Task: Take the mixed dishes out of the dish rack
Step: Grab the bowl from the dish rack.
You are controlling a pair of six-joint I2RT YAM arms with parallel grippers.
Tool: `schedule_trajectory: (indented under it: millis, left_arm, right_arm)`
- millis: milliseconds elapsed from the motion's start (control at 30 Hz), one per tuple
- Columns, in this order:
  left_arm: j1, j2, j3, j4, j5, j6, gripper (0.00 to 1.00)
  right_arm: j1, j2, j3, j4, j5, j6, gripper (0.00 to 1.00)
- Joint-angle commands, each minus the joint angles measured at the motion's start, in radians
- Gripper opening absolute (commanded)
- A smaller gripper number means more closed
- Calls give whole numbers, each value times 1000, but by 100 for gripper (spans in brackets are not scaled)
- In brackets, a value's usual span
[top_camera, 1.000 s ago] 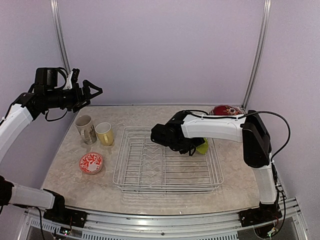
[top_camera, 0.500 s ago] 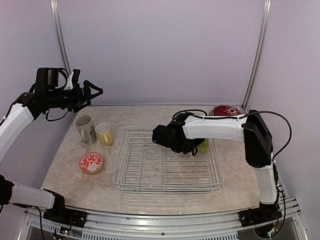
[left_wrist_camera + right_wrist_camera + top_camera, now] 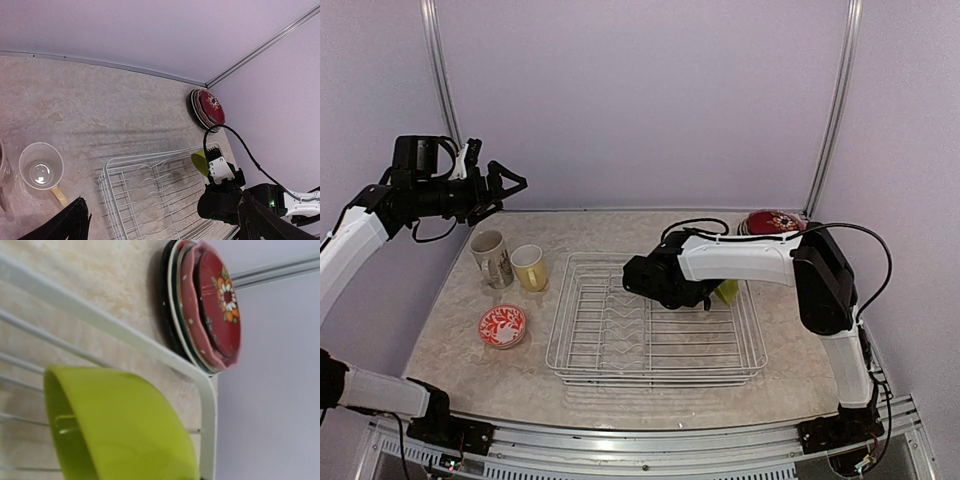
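Lime-green bowl [image 3: 125,425] alone in dish rack [image 3: 656,379], 2 o'clock corner; grasp seemingly in hand. Right gripper [image 3: 708,300] at it, jaws unseen, hold untellable. Left gripper [image 3: 512,183] at 10 o'clock, spread wide, empty. Next: firm rim pinch, lift clear.

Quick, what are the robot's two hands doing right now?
Left gripper: open, holding nothing.
Right gripper: at the lime-green bowl; grip cannot be told.

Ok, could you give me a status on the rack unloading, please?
Left gripper open, raised far left. Right gripper at lime-green bowl inside dish rack, grip unclear. Plate stack just outside rack.
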Motion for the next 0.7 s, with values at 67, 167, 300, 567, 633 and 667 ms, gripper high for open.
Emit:
schedule_trajectory:
  millis: [67, 167, 300, 567, 633, 667]
  left_arm:
    - [17, 7, -4, 3, 25, -7, 99]
    - [19, 7, -6, 4, 26, -10, 99]
    - [21, 10, -5, 5, 31, -13, 99]
    - [20, 15, -6, 7, 37, -16, 99]
    - [20, 17, -7, 8, 39, -18, 99]
    - [20, 18, -7, 8, 40, -18, 99]
  right_arm:
    - [-9, 59, 27, -70, 60, 34, 26]
    - [-11, 64, 18, -70, 77, 38, 24]
    - [-11, 66, 19, -71, 90, 33, 16]
    - [-2, 33, 14, -70, 89, 31, 1]
    - [3, 17, 15, -66, 81, 31, 0]
    - [5, 8, 14, -60, 76, 29, 0]
